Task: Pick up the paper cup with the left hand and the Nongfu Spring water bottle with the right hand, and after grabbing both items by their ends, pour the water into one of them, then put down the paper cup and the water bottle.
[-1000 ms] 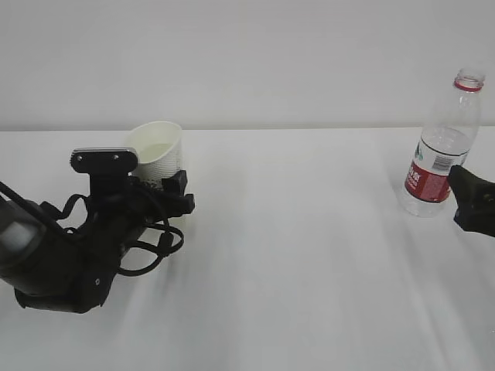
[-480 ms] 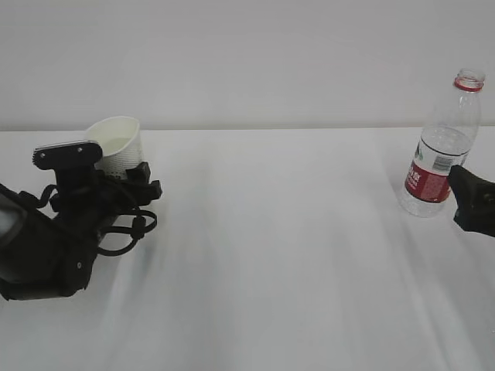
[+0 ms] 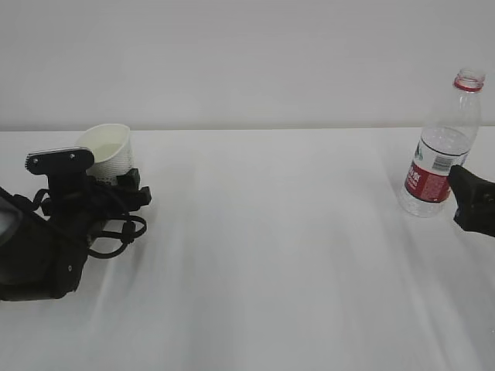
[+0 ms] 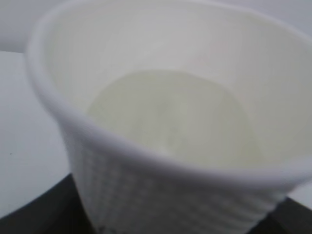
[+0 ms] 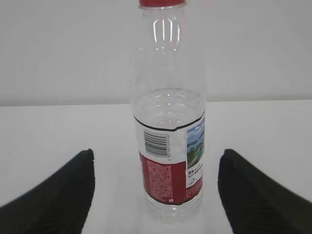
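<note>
The white paper cup [image 3: 108, 151] is at the far left, tilted with its mouth toward the camera. My left gripper [image 3: 117, 182] is shut on the cup's lower part. In the left wrist view the paper cup [image 4: 165, 122] fills the frame, with black fingers [image 4: 44, 214] at the bottom corners. Whether the pale bottom holds water I cannot tell. The uncapped Nongfu Spring water bottle [image 3: 439, 154] stands upright at the far right, with water [image 5: 168, 114] filling about its lower half. My right gripper [image 5: 157, 161] is open. Its fingers stand on either side of the bottle [image 5: 168, 146], a little in front of it and apart from it.
The white table [image 3: 271, 255] runs back to a plain white wall. The black left arm with its cables [image 3: 54, 247] lies low over the table's left front. The right gripper [image 3: 473, 202] reaches in from the right edge.
My left arm has moved to the left with the cup in its grip. The bottle and the right gripper have not moved.
</note>
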